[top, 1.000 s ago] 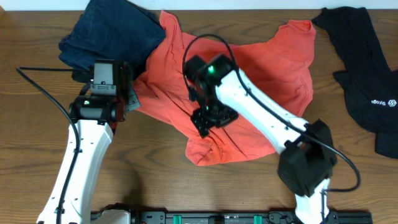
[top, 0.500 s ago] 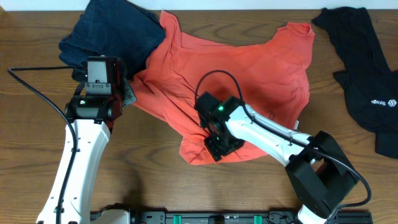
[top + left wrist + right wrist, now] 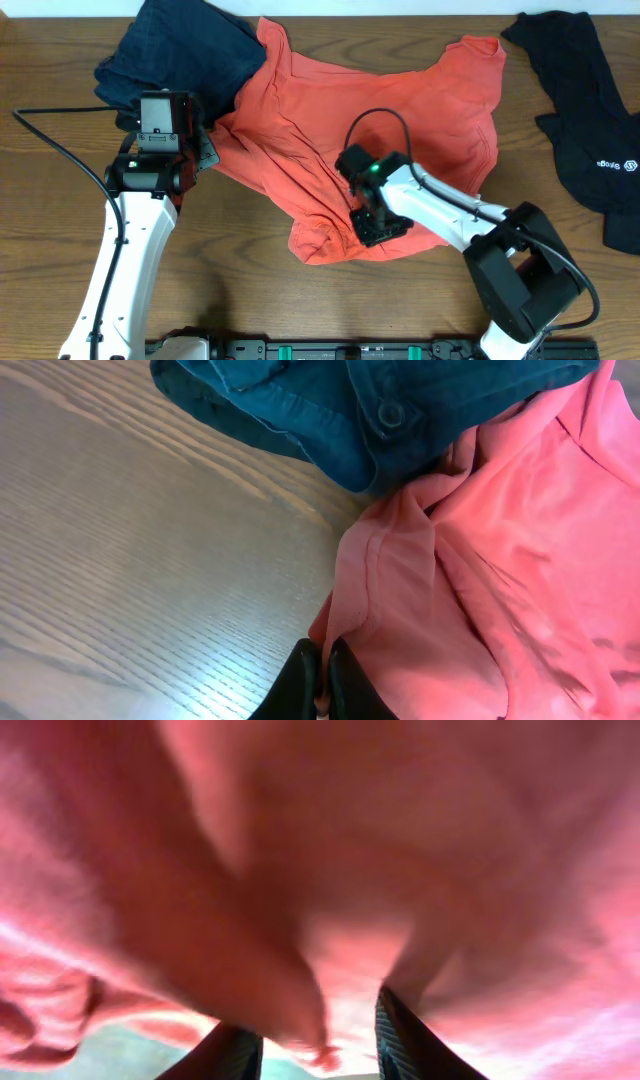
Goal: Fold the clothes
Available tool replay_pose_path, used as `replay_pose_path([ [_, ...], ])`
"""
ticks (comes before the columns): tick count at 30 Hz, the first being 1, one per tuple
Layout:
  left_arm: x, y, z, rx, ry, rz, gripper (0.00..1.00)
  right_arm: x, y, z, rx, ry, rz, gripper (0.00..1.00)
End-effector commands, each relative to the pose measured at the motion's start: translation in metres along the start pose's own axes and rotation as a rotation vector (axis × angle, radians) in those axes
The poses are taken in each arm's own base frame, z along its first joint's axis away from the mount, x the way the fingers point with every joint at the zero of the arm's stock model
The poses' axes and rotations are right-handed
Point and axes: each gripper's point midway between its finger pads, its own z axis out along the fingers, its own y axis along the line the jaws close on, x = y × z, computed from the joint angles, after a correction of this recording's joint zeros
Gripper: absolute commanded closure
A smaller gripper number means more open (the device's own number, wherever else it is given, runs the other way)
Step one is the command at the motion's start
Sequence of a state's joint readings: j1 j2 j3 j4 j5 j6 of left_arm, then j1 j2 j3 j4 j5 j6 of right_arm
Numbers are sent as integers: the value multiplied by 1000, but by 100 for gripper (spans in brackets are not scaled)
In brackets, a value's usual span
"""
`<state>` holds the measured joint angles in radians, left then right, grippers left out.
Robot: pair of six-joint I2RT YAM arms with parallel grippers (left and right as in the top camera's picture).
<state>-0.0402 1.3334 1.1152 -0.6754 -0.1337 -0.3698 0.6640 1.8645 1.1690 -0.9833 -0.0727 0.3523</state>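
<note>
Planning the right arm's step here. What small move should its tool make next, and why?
Probably close the right tool on the coral-red T-shirt: its fingers stand apart with a bunched fold near the lower hem between them, while the left tool pinches the shirt's edge beside the jeans. With both held, the crumpled shirt could be pulled flat.
</note>
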Motion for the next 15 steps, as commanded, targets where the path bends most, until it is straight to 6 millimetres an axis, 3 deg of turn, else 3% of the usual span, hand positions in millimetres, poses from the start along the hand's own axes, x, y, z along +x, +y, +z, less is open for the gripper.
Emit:
replay_pose_path([
  [1,-5,1,-1,-5,-10,-16,94,-4,-5,-3,10,-25,1,57],
  [4,-5,1,-1,-5,-9,-16,94,-4,8,-3,-62,-20,-76,52],
  [10,-5,1,-1,-6,-7,-15,94,9,28,-2,-125,15,-176,56],
  [11,-5,1,-1,-6,-7,-15,94,11,29,-1,-123,20,-181,60],
  [12,-5,1,-1,-6,-7,-15,94,13,29,0,-120,27,-179,71],
  [13,-5,1,-1,-7,-7,-15,94,17,28,2,-115,40,-166,90],
  [14,-4,2,-1,-7,-6,-14,94,20,26,3,-106,51,-148,99],
  [15,-4,2,-1,-9,-4,-10,94,22,23,3,-93,60,-126,99],
])
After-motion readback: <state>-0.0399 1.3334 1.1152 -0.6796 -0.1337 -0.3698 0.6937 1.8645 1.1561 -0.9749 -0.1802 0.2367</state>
